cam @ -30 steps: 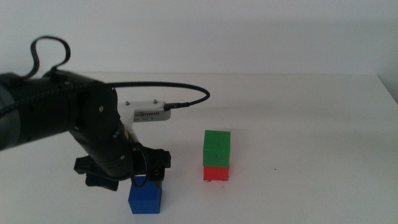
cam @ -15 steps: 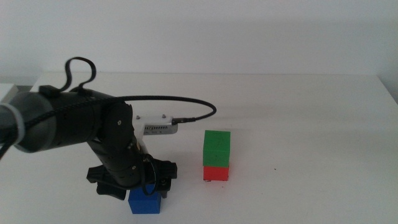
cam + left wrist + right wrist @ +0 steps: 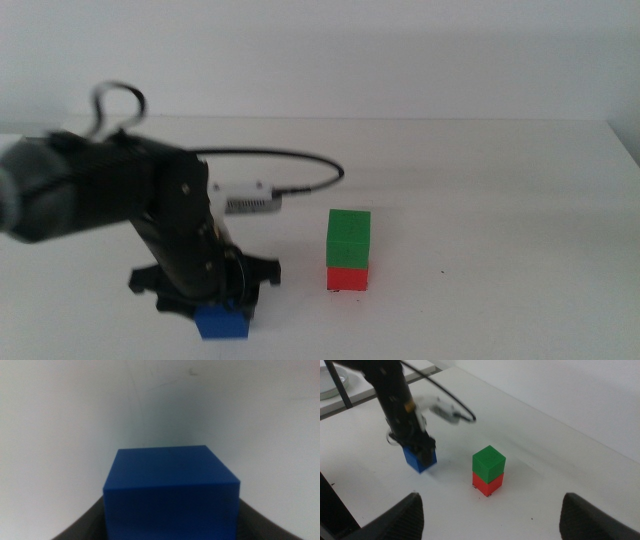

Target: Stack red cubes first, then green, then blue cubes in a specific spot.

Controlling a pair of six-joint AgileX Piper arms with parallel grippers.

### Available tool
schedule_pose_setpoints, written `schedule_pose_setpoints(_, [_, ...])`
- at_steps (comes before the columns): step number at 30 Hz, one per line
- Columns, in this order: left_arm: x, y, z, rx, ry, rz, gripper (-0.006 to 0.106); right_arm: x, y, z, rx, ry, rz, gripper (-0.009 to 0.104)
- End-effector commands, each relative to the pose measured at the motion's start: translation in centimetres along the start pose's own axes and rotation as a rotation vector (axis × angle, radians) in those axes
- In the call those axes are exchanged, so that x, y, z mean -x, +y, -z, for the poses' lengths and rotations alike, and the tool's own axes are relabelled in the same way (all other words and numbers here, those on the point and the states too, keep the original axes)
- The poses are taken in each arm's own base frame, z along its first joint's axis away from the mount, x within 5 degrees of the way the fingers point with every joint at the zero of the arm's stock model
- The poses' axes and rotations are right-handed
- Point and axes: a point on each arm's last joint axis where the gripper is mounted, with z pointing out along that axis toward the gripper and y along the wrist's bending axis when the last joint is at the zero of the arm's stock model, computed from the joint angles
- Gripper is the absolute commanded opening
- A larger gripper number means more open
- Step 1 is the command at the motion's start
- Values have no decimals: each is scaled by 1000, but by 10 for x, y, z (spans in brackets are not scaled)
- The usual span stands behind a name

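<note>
Left gripper point(image 3: 222, 300) sits low over the blue cube point(image 3: 222, 323) at the table's near edge, jaws straddling it but grip unclear, so I'd square up and squeeze firmly before lifting toward the green cube point(image 3: 349, 239) atop the red cube point(image 3: 347, 278) farther right.

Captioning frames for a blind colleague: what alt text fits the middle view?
The left gripper reaches down over the blue cube near the table's front edge. To its right, apart, the green cube sits atop the red cube.

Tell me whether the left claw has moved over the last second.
Yes. The left claw has dropped lower around the blue cube, judged against the unmoved green cube.
</note>
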Motion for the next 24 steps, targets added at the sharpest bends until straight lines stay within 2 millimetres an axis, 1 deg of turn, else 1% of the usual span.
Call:
schedule_pose_setpoints(1, [-6, -8, 37, -17, -60, 30, 17, 0, -1, 0, -7, -11, 14, 92])
schedule_pose_setpoints(3, [-5, -18, 67, 6, -107, 32, 11, 0, -1, 0, -7, -11, 14, 92])
schedule_pose_setpoints(5, [-1, -32, 94, 46, -130, 14, 11, 0, -1, 0, -7, -11, 14, 92])
schedule_pose_setpoints(7, [8, -49, 112, 45, -145, -14, 13, 0, -1, 0, -7, -11, 14, 92])
schedule_pose_setpoints(8, [14, -60, 120, 25, -180, -36, 14, 0, -1, 0, -7, -11, 14, 92])
schedule_pose_setpoints(12, [28, -100, 133, -22, -259, -80, 20, 0, -1, 0, -7, -11, 14, 92])
schedule_pose_setpoints(14, [33, -115, 131, -26, -275, -97, 23, 0, -1, 0, -7, -11, 14, 92])
schedule_pose_setpoints(17, [42, -128, 122, -40, -258, -114, 24, 0, -1, 0, -7, -11, 14, 92])
schedule_pose_setpoints(20, [50, -136, 108, -29, -237, -133, 24, 0, -1, 0, -7, -11, 14, 92])
schedule_pose_setpoints(24, [56, -138, 93, -7, -213, -130, 24, 0, -1, 0, -7, -11, 14, 92])
